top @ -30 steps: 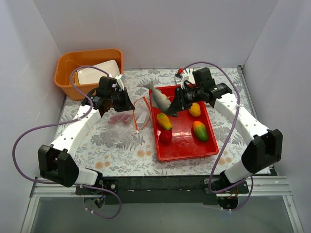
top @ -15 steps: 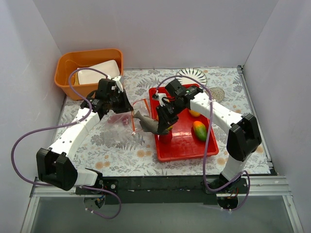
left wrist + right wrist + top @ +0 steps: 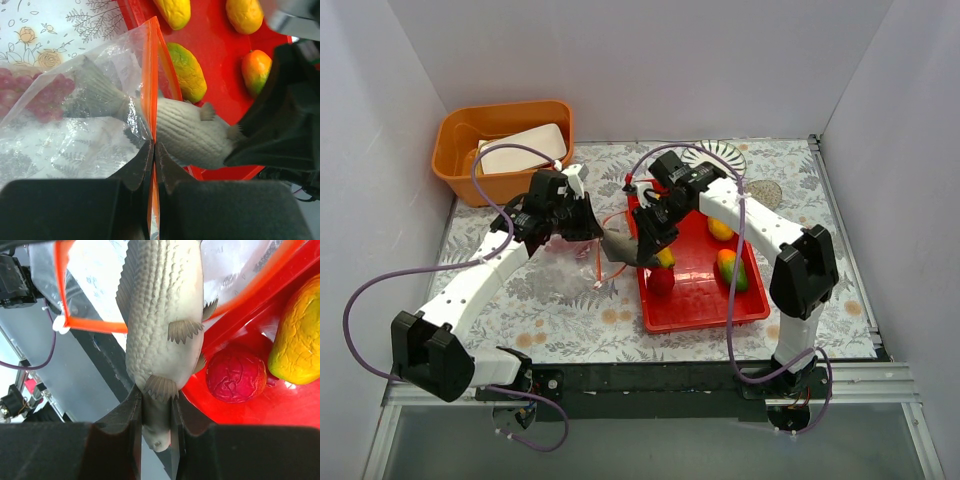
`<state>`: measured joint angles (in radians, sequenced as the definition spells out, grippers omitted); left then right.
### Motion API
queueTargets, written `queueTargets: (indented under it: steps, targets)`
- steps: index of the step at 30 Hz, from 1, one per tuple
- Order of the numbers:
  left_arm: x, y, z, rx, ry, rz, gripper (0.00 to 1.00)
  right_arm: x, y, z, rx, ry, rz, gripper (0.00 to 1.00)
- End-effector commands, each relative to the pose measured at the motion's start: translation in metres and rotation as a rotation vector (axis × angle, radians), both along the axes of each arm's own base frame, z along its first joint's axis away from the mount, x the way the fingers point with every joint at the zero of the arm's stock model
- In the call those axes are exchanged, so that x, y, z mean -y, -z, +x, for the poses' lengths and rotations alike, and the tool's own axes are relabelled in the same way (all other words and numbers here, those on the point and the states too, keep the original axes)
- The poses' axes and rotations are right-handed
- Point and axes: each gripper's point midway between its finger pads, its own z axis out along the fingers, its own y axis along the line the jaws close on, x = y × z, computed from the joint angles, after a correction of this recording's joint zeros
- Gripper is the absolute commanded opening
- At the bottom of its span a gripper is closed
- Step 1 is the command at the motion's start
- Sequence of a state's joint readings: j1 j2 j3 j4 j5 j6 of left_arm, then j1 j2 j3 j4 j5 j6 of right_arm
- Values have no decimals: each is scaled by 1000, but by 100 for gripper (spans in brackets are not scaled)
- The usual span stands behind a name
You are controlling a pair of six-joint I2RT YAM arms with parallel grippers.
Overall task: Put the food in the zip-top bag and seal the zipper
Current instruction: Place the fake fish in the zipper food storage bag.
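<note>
My right gripper (image 3: 156, 412) is shut on the head end of the grey fish (image 3: 162, 325), whose tail reaches through the mouth of the zip-top bag (image 3: 65, 125). My left gripper (image 3: 153, 150) is shut on the bag's orange-red zipper (image 3: 150, 75) and holds the mouth up. Purple grapes (image 3: 30, 92) lie inside the bag. From above, the fish (image 3: 620, 248) bridges the bag (image 3: 575, 240) and the red tray (image 3: 705, 310). A red apple (image 3: 235, 374), mangoes (image 3: 731, 270) and a yellow piece (image 3: 721, 229) lie in the tray.
An orange bin (image 3: 455, 130) holding a white container stands at the back left. A patterned plate (image 3: 720, 153) lies behind the tray. White walls close in on the left, back and right. Purple cables loop around both arms.
My right gripper carried the fish left from above the tray to the bag's mouth, and the tail has gone in. My left gripper shifted slightly toward me, still holding the zipper edge.
</note>
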<state>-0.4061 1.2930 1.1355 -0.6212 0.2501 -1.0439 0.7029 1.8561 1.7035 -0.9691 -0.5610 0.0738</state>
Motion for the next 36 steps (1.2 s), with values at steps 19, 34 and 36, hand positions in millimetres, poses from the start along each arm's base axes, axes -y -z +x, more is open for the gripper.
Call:
queueTargets:
  steps: [19,34,36]
  targets:
    - [18,-29,-12,85,44,-47,0,-77,-15,12,-85,-10,135,23]
    - [-8,-68,10,197,-193,-56,0,-91,-52,20,62,24,319,84]
    - [-9,-69,12,194,-208,-57,0,-86,-60,24,97,51,327,85]
